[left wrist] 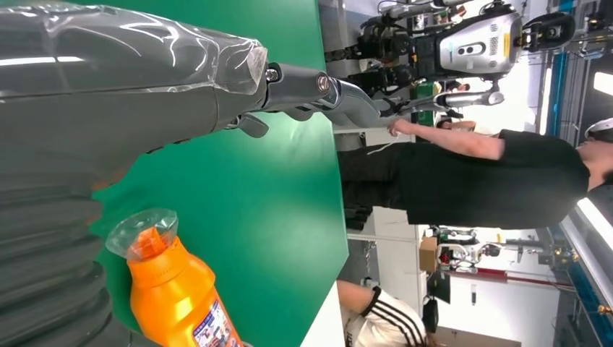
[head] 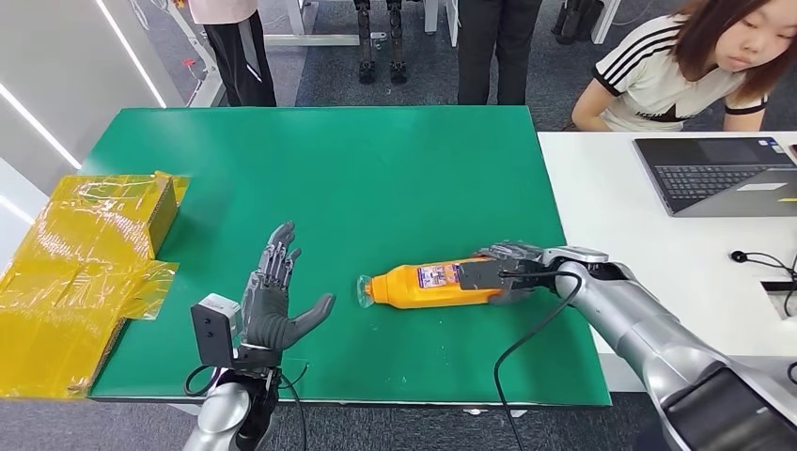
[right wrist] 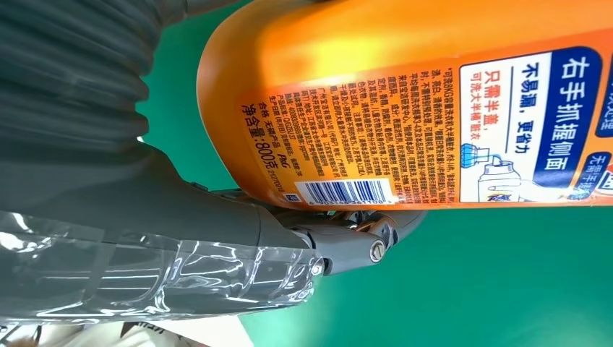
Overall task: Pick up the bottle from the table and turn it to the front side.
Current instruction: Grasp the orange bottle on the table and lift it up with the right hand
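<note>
1. The bottle (head: 434,285) is lying on its side on the green table (head: 376,169), an orange container with a clear cap (head: 364,291) over its neck and a printed label on its body.
2. The right hand (head: 507,272) is grasping the bottle at its base end, with the fingers (head: 512,252) wrapping over the far side of the body and the thumb pressing on the near side.
3. In the right wrist view, the bottle's back label (right wrist: 405,123), with its barcode and small print, is sitting directly against the fingers, and green table is showing beyond it.
4. The cap end of the bottle is pointing away from the right fingers and toward the left hand (head: 277,301).
5. The left hand is standing raised with its palm turned toward the bottle, fingers released and spread apart, holding nothing, near the cap but apart from it.
6. In the left wrist view, the cap and orange shoulder are appearing just beside the grey ribbed cover, not touching the left fingers (left wrist: 318,90).
7. A yellow taped box (head: 89,272) is lying at the table's edge, well beyond the left fingers on the side away from the bottle.
8. A laptop (head: 719,174) is sitting on a white table (head: 620,216) past the right arm, and a person (head: 686,61) is sitting behind it.
</note>
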Robot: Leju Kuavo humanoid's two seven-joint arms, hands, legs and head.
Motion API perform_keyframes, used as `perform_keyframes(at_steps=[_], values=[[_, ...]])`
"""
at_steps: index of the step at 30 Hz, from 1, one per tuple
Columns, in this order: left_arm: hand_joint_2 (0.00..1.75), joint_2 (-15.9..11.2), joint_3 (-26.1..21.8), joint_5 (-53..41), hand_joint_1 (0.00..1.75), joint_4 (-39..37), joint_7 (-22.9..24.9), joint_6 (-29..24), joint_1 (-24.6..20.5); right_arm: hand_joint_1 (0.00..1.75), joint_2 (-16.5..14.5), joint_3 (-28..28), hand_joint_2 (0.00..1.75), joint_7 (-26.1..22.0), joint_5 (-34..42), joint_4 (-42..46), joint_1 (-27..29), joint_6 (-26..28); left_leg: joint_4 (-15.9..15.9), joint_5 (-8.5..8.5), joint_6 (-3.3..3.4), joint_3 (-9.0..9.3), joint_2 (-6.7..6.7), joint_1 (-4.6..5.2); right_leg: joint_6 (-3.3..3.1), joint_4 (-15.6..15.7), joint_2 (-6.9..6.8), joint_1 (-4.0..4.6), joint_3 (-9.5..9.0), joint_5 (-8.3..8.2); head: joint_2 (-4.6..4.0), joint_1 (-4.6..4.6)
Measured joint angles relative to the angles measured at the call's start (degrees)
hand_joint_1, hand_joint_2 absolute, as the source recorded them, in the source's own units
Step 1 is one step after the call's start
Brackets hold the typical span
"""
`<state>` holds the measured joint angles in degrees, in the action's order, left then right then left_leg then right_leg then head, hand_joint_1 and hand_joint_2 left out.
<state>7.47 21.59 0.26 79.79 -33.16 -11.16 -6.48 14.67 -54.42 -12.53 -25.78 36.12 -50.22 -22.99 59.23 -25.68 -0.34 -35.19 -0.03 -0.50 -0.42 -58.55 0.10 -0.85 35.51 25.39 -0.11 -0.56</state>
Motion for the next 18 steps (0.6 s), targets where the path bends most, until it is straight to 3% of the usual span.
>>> perform_keyframes(at_steps=[4, 9, 13, 18], values=[[1.75, -0.1, 0.0, 0.4, 0.00, -0.6, -0.3, 0.0, -0.1, 1.75, 0.0, -0.5, 1.75, -2.1, 3.9, -0.4, 0.6, 1.9, 0.0, 0.00, 0.00, -0.01, -0.01, 0.00, 0.00, 0.0, -0.01, 0.00, 0.00, 0.00, 0.00, 0.00], [1.75, -0.1, 0.0, 0.6, 0.00, -0.8, -1.0, -0.7, -0.1, 1.75, -0.2, 3.5, 1.75, -8.5, 16.2, 0.3, 4.9, 4.7, 0.0, -0.02, 0.01, -0.03, -0.08, 0.00, 0.01, 0.0, -0.05, 0.00, 0.00, 0.01, 0.00, -0.01], [1.75, -0.2, 0.0, 1.2, 0.00, -0.9, -1.9, -1.4, -0.1, 1.75, -0.4, 9.7, 1.75, -14.1, 26.5, 4.8, 12.6, 5.7, 0.0, -0.04, 0.03, -0.04, -0.27, -0.02, 0.07, 0.0, -0.23, 0.02, -0.04, 0.10, 0.00, 0.00], [1.75, -0.5, 0.0, 1.6, 0.00, -1.0, -2.2, -1.8, -0.1, 1.75, -0.6, 16.2, 1.75, -15.6, 29.5, 11.5, 21.8, 7.5, 0.0, -0.09, 0.03, -0.07, -0.29, -0.02, 0.06, 0.0, -0.25, 0.02, -0.04, 0.14, 0.00, 0.00]])
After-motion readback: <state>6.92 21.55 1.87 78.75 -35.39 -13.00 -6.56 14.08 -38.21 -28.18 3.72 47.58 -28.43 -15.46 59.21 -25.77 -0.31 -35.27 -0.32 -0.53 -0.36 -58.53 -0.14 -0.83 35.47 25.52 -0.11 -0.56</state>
